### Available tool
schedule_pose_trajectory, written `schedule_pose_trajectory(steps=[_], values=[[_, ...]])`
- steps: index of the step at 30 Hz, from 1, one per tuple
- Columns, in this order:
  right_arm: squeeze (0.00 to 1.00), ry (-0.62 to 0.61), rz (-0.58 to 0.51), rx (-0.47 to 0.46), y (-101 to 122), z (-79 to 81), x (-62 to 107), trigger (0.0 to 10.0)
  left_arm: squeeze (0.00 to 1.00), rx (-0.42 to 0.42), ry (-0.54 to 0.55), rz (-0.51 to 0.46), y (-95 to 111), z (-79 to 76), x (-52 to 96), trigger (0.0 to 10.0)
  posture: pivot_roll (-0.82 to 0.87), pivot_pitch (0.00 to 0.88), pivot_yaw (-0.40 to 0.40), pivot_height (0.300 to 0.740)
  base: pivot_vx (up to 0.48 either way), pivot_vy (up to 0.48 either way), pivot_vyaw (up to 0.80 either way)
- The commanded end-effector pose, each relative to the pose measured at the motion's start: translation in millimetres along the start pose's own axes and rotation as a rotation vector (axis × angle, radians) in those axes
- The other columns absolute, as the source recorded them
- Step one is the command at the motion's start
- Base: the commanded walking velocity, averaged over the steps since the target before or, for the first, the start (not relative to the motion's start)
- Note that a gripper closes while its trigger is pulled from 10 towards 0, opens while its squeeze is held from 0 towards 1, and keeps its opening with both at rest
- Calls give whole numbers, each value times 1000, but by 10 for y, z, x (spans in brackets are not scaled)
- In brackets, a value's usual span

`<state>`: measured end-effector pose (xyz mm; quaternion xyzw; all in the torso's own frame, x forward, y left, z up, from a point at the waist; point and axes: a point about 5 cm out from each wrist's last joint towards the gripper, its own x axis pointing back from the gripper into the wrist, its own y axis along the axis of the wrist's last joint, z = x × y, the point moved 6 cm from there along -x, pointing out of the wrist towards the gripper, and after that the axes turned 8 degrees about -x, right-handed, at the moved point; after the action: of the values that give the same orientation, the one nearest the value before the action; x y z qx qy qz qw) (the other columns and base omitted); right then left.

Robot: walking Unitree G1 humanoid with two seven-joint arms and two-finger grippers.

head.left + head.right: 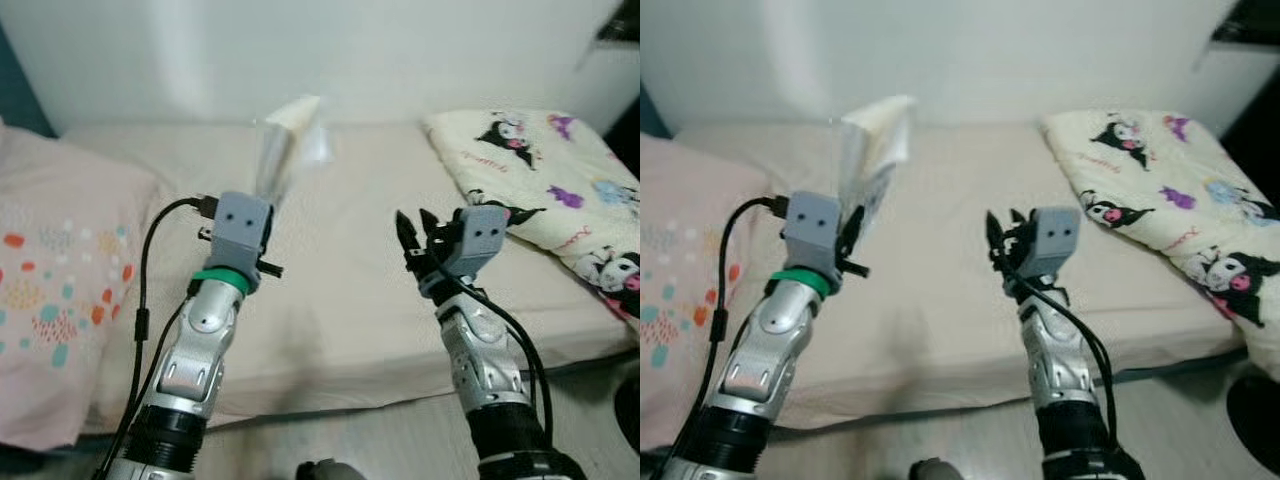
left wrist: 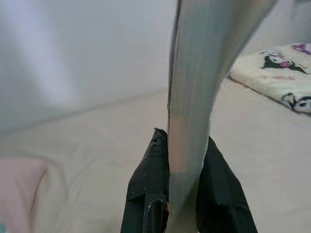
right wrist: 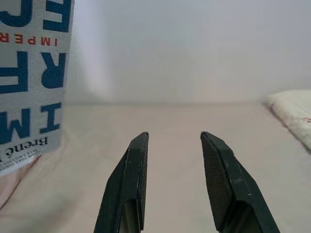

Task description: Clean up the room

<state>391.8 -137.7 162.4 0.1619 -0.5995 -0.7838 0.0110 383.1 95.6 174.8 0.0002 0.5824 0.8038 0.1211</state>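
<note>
Over the bed (image 1: 350, 290), our left gripper (image 2: 187, 160) jaws pinch what looks like an upright book (image 1: 875, 150); our right gripper (image 3: 175, 145) hovers, jaws spread

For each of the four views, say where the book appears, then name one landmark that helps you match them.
Left eye: book upper centre, above left gripper.
Right eye: upper left of centre.
Left wrist: edge-on between the fingers.
Right wrist: cover at one edge.
Landmark: cartoon blanket.
</note>
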Motion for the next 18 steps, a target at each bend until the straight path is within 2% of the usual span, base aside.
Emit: schedule_pose_trajectory(steps=[1, 8, 10, 18], values=[[0, 8, 15, 4, -55, 38, 11, 10000, 0, -4, 22, -29, 69, 72, -1, 10000, -53, 33, -26, 713, 0, 480, 0], [0, 6, 14, 4, -53, 30, 11, 10000, 0, -6, 22, -31, 73, 71, -2, 10000, -53, 33, -26, 713, 0, 460, 0], [0, 5, 14, 4, -56, 30, 11, 10000, 0, -21, 25, -43, 89, 75, -1, 10000, -53, 31, -24, 713, 0, 0, 0], [0, 5, 14, 3, -60, 33, 9, 10000, 0, -68, 29, -69, 128, 69, 1, 10000, -53, 34, -24, 713, 0, -454, 0]])
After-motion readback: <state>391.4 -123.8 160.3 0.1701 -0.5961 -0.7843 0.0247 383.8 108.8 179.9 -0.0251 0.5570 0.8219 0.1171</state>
